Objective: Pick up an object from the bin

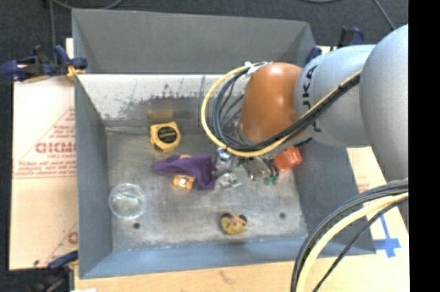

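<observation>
My gripper (pixel 227 172) hangs low near the middle of the bin, its metal fingers just below the orange wrist cover. It stands at the right end of a purple cloth-like thing (pixel 184 166) with a small orange piece (pixel 182 181) at its lower edge. Whether the fingers touch or hold the purple thing cannot be made out. An orange-red thing (pixel 289 157) lies just right of the gripper, partly hidden by the arm, with a small green bit (pixel 271 180) beside it.
A yellow tape measure (pixel 165 136) lies toward the back left. A clear glass cup (pixel 126 200) sits at the front left. A small yellow-and-dark thing (pixel 234 223) lies near the front wall. The arm and its cables cover the bin's right back part.
</observation>
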Action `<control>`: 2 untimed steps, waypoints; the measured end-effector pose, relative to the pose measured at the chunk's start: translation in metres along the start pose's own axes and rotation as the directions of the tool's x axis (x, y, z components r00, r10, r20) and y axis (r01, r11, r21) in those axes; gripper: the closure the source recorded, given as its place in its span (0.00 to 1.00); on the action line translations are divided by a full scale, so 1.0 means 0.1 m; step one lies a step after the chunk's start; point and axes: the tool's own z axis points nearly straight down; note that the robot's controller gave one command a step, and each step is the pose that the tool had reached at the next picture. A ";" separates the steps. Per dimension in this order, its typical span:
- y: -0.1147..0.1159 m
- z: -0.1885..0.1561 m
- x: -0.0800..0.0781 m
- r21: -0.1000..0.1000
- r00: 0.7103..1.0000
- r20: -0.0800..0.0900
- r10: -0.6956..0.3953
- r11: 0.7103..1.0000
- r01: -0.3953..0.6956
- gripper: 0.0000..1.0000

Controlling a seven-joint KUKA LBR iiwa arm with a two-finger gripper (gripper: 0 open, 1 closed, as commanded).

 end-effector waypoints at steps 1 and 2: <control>0.00 0.00 0.00 0.000 1.000 0.001 -0.001 1.000 0.001 1.00; 0.06 -1.87 -0.42 0.004 0.988 0.015 -0.152 0.988 0.152 1.00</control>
